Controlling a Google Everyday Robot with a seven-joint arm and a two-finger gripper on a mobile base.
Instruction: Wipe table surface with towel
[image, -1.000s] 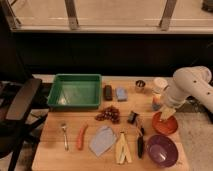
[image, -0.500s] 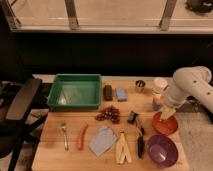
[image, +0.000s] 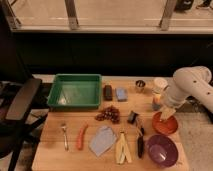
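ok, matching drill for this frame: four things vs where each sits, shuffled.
Things:
1. towel
2. green bin
3. purple bowl
4. gripper

Places:
A. near right corner of the table
B. over the orange plate, right side
C. far left of the table
D. near edge, between the carrot and the banana peel

Pairs: 1-D, 2-C, 3-A, 4-B
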